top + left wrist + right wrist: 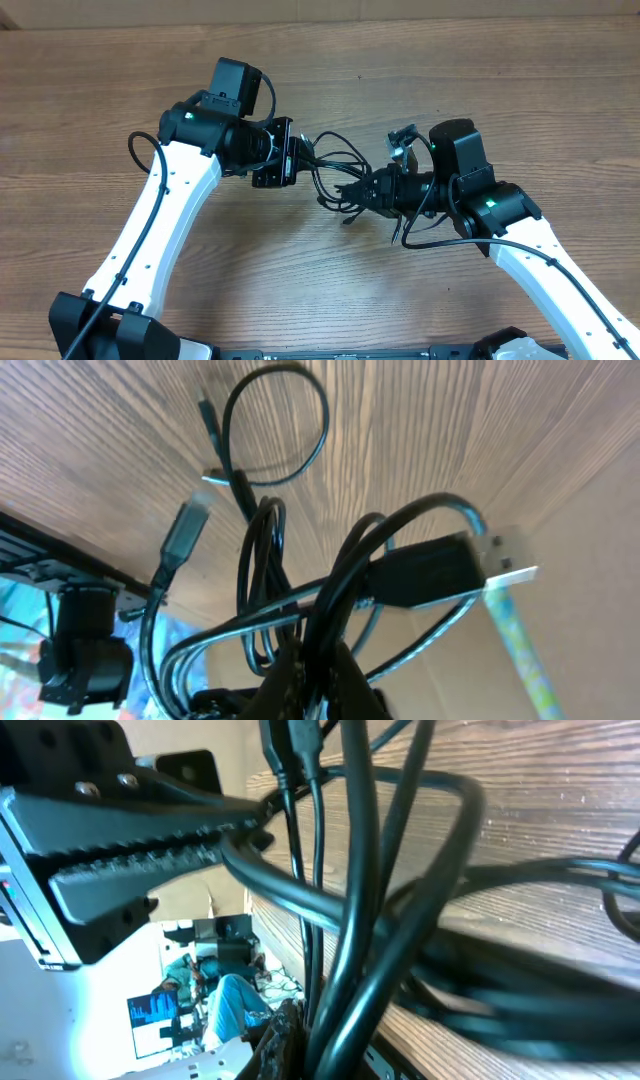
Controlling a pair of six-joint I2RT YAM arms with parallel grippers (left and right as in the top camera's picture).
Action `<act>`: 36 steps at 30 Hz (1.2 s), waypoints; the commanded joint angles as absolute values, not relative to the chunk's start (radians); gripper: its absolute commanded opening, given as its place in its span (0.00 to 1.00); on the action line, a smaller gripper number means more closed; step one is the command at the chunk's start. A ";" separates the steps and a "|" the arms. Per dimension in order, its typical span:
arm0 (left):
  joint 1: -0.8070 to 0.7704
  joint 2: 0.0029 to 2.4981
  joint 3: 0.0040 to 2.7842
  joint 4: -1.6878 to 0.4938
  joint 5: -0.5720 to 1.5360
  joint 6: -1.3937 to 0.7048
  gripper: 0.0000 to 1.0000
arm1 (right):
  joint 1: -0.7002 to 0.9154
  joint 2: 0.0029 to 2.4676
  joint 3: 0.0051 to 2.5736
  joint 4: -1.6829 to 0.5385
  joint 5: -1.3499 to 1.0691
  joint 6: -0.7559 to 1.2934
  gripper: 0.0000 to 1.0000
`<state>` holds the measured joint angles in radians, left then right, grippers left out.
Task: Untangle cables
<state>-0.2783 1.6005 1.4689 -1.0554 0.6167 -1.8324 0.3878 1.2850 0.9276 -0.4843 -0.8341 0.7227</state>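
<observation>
The cables (pixel 330 162) hang as one tangled black bunch between the two grippers, lifted above the wooden desk (pixel 450 60). The left gripper (pixel 298 160) is pressed together on the bunch: in its wrist view several strands rise out from between its fingertips at the bottom edge. Just above and to the right of those fingertips a flat metal plug (pixel 503 561) sticks out sideways on a thick black body. Up and to the left a slim grey plug (pixel 186 528) dangles on its strand, and farther beyond it one cord forms a round loop (pixel 276 426) over the desk. The right gripper (pixel 346 192) pinches the other side of the same bunch, and its wrist view shows cords running upward from between its dark fingertips at the lower edge. Opposite it, up and to the left, the ridged fingers (pixel 130 860) of the left gripper close on a strand. The two grippers sit near each other, tips facing.
</observation>
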 commanded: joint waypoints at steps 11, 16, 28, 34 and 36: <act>-0.221 1.595 1.494 -1.051 0.459 -1.867 0.04 | 0.398 1.283 0.944 -0.538 -0.873 0.619 0.04; -0.221 1.595 1.494 -1.050 0.393 -1.871 0.04 | 0.398 1.283 0.944 -0.542 -0.878 0.619 0.04; -0.221 1.595 1.494 -1.044 0.324 -1.892 0.04 | 0.398 1.283 0.944 -0.553 -0.907 0.593 0.04; -0.221 1.595 1.495 -1.045 0.215 -1.754 0.04 | 0.398 1.283 0.944 -0.553 -0.907 0.593 0.04; -0.221 1.595 1.494 -1.044 0.163 -1.655 0.04 | 0.398 1.283 0.944 -0.552 -0.905 0.593 0.04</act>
